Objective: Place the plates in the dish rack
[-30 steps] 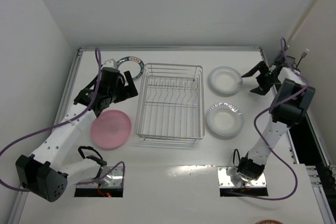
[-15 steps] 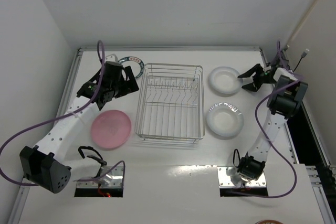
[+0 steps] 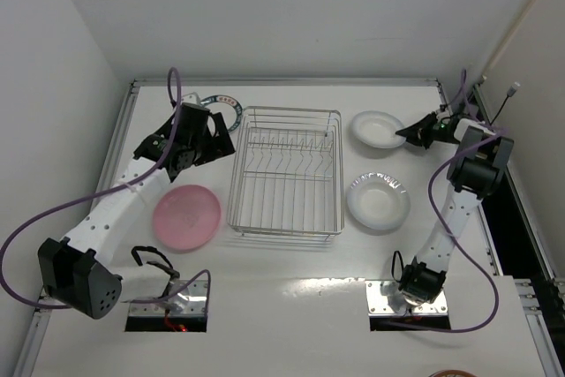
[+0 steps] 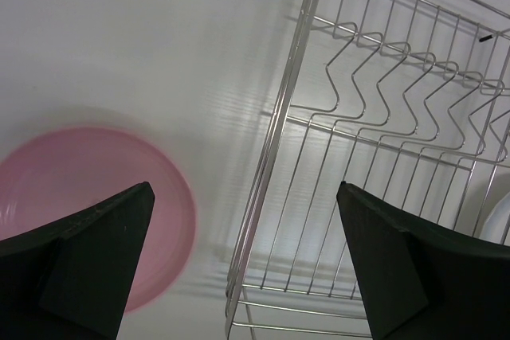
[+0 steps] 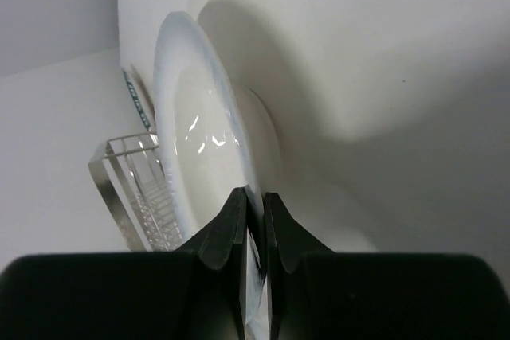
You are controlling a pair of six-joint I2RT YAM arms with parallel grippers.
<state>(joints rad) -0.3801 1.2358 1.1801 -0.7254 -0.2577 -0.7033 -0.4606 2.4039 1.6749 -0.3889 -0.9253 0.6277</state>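
white table (image 3: 291, 258) in a white-walled booth: the right gripper (image 5: 253, 201) has just pinched shut on the right rim of the far white plate (image 3: 378, 130), beside the dish rack (image 3: 285, 171), so lifting can begin; the left gripper (image 4: 243, 189) hangs wide apart by the rack's left edge

Dish rack (image 3: 285, 171) and plates (image 3: 186, 216) on table (image 3: 291, 262)

Right gripper (image 3: 409, 135) clamps the far white plate (image 3: 373, 128) at its rim. Pink plate (image 3: 186, 215) lies left of rack (image 3: 285, 171), ribbed plate (image 3: 378, 202) right.
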